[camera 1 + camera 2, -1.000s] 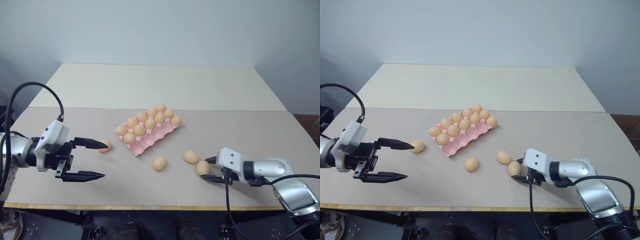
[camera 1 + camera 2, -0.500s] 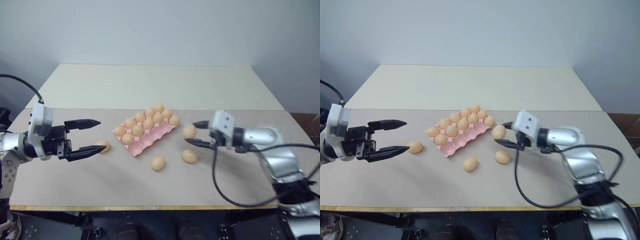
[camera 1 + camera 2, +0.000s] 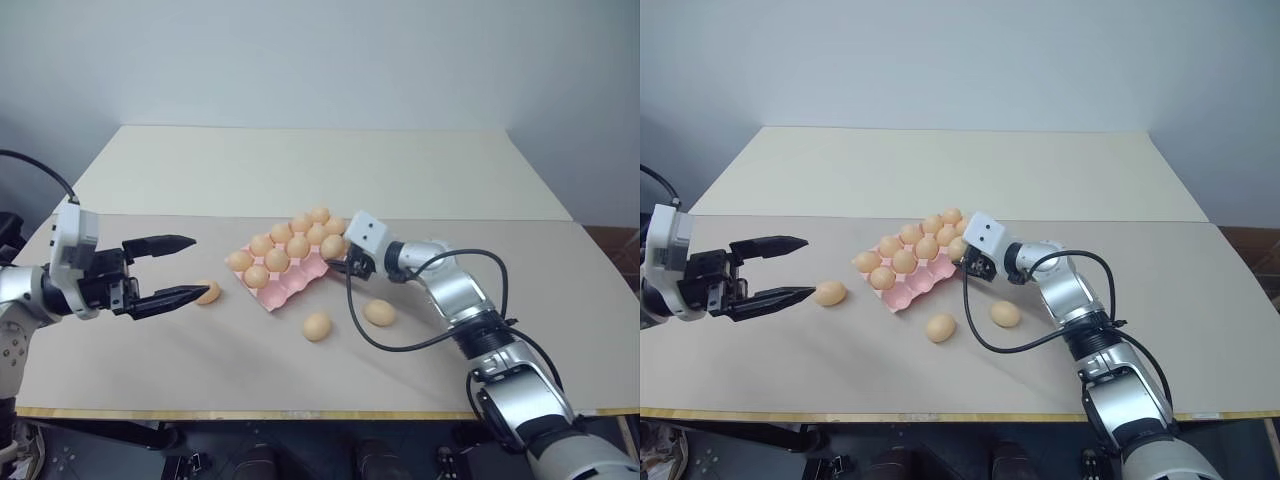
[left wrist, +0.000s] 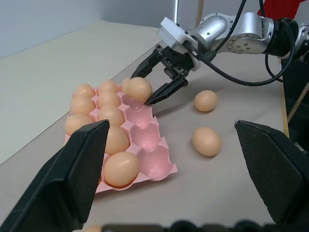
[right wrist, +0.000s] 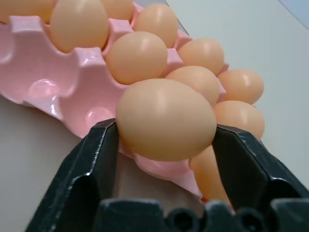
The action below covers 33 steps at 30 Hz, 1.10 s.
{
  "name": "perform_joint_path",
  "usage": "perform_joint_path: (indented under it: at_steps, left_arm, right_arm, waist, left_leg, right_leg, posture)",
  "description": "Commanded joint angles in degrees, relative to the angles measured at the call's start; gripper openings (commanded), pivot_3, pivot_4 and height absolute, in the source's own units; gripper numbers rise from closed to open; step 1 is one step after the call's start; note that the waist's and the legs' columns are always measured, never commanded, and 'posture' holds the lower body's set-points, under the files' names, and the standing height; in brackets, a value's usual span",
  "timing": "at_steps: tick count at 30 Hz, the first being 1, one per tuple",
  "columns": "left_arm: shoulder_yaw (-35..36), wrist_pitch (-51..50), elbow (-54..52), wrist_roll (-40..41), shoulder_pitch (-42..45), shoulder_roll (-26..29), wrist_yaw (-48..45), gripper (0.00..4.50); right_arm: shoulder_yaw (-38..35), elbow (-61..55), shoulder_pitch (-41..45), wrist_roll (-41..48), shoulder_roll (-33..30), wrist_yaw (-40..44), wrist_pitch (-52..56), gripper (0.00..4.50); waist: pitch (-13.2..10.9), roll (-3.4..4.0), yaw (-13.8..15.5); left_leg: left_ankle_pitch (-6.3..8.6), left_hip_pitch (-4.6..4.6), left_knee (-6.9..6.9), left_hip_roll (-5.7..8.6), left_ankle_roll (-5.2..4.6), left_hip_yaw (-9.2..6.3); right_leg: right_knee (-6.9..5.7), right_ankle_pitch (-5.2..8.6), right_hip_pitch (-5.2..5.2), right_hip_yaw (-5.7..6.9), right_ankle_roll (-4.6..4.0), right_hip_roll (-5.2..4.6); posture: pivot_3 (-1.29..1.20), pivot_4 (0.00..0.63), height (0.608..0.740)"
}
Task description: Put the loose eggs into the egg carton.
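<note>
The table [image 3: 500,190] is the biggest thing before me, pale and in two parts. On the nearer part sits the egg carton [image 3: 292,285], a pink tray lying at an angle, its far cups full of eggs and the near row mostly bare. My right gripper [image 4: 153,88] is at the carton's right end, with an egg [image 5: 165,119] sitting between its two black fingers above the tray's edge; the fingers are close on either side of it, and I read that as a hold. My left gripper [image 3: 178,270] hangs spread wide and empty on the left. Three loose eggs lie on the table: one [image 3: 208,292] just beside my left lower fingertip, one [image 3: 317,326] in front of the carton, one [image 3: 379,312] near my right forearm.
</note>
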<state>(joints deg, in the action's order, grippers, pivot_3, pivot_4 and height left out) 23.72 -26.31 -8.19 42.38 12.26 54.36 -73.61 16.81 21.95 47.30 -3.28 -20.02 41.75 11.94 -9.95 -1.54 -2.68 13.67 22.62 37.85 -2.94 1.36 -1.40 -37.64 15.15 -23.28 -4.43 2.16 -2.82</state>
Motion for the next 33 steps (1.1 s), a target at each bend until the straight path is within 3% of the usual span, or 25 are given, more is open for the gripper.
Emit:
perform_joint_path:
  at_steps: [1, 8, 17, 24, 33]
  left_arm:
    - [1.9, 0.3, -1.6, 0.7, -0.4, 1.2, -0.5, 4.5]
    - [1.7, 0.3, -1.4, 0.5, -0.4, 1.5, -0.8, 4.5]
    - [2.1, 3.5, 0.9, -1.6, -2.8, 3.1, -5.7, 4.5]
    - [3.0, 7.0, 3.2, -3.6, -6.3, 5.6, -11.2, 4.5]
    - [4.2, 7.2, 2.9, -3.7, -8.2, 5.5, -11.1, 4.5]
  right_arm:
    - [-2.9, -0.5, 2.4, -0.6, 0.9, -3.9, -1.1, 4.45]
    - [-7.5, -15.5, -2.6, 7.0, -2.6, 2.4, 4.4, 4.48]
    - [-19.6, -39.3, -20.1, 27.0, -20.3, 21.0, 11.7, 4.48]
    - [-29.8, -40.3, -31.7, 33.8, -34.1, 34.2, 8.9, 4.48]
    - [-33.1, -38.5, -33.9, 34.2, -36.6, 35.0, 7.1, 4.48]
  waist:
    - [0.0, 0.0, -0.1]
    - [0.0, 0.01, 0.2]
    - [0.0, 0.01, 0.6]
    - [0.0, 0.01, 0.0]
    - [0.0, 0.01, 0.2]
  left_leg:
    - [0.0, 0.0, 0.0, 0.0, 0.0, 0.0]
    - [0.0, 0.02, -0.01, 0.0, 0.0, -0.01]
    - [0.0, 0.02, -0.01, 0.0, 0.0, -0.02]
    - [0.0, -0.14, -0.03, -0.01, -0.01, 0.03]
    - [0.01, -0.2, -0.03, -0.04, -0.01, 0.05]
  right_leg:
    - [0.0, 0.0, 0.0, 0.0, 0.0, 0.0]
    - [0.01, 0.0, 0.0, 0.0, 0.0, -0.01]
    - [0.09, 0.03, 0.06, 0.06, -0.01, -0.03]
    - [0.07, 0.09, 0.15, 0.02, -0.05, 0.0]
    - [0.06, 0.1, 0.19, -0.04, -0.04, 0.04]
  posture:
    - [0.0, 0.15, 0.74]
    - [0.0, 0.15, 0.74]
    - [0.0, 0.15, 0.74]
    - [0.0, 0.15, 0.74]
    - [0.0, 0.15, 0.74]
